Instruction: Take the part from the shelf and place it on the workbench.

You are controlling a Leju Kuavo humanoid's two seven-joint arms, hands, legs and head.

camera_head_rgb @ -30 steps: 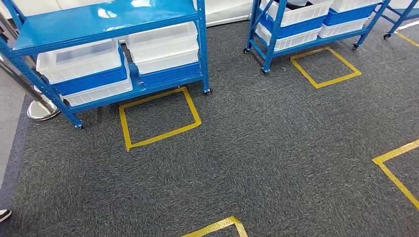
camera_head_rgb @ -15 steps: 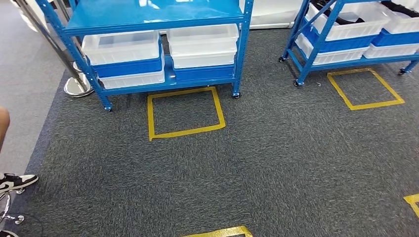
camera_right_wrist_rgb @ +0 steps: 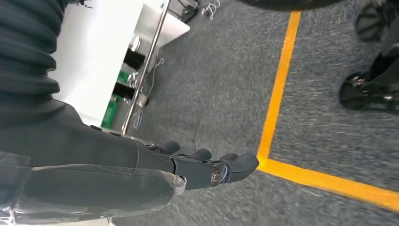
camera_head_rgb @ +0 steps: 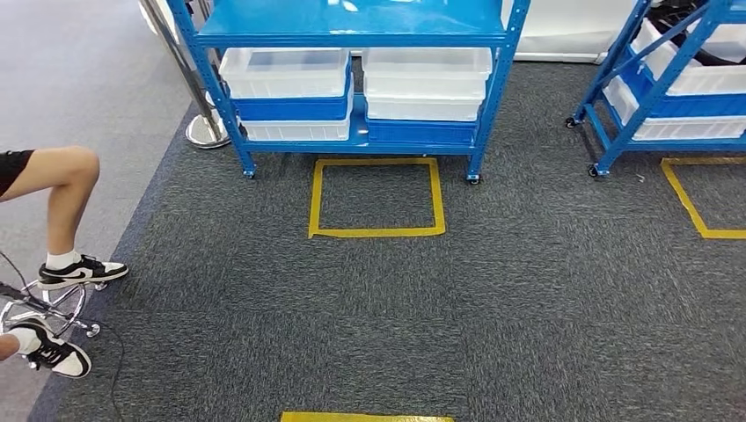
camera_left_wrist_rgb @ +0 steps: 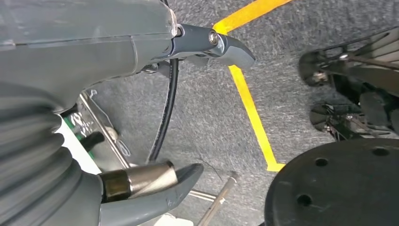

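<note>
Both of our hands are hanging over the grey carpet (camera_head_rgb: pixel 528 299) with nothing in them: left hand (camera_left_wrist_rgb: pixel 155 117) fingers spread, right hand (camera_right_wrist_rgb: pixel 207 167) fingers loosely extended. We are facing the blue shelf (camera_head_rgb: pixel 352 26); white bins (camera_head_rgb: pixel 286 72) are sitting on it, yellow tape square (camera_head_rgb: pixel 376 197) lying just before it. We cannot tell where the part is.

No text, label, brand, number or sign can be read anywhere, neither on the white and blue bins (camera_head_rgb: pixel 286 97) nor on the blue shelf (camera_head_rgb: pixel 356 26).
</note>
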